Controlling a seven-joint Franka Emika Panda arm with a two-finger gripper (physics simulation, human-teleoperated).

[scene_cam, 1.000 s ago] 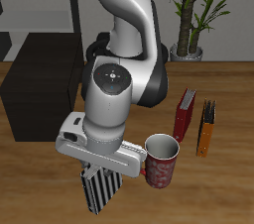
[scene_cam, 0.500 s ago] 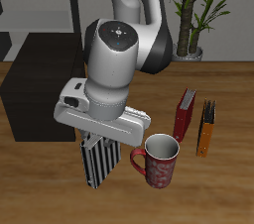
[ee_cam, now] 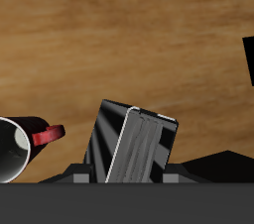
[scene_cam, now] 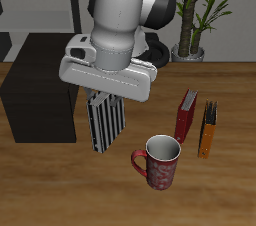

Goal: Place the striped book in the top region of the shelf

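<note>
My gripper (scene_cam: 106,98) is shut on the striped book (scene_cam: 107,122), which hangs upright below it, lifted well above the table. The book's black-and-white stripes show in the exterior view; in the wrist view the book (ee_cam: 134,147) appears edge-on between my fingers. The shelf (scene_cam: 40,85), a low black-brown box with a flat top, stands beside the book, farther back. The book's lower edge is well above the shelf's base and close to its front corner.
A red patterned mug (scene_cam: 158,162) stands near the table's front edge; it also shows in the wrist view (ee_cam: 20,144). A red book (scene_cam: 186,116) and an orange book (scene_cam: 207,128) stand upright beyond it. A potted plant (scene_cam: 195,15) and a pale grey rack (scene_cam: 40,0) are at the back.
My gripper has risen and moved back from the front edge toward the shelf, carrying the striped book with it. The mug is now uncovered and has not moved.
</note>
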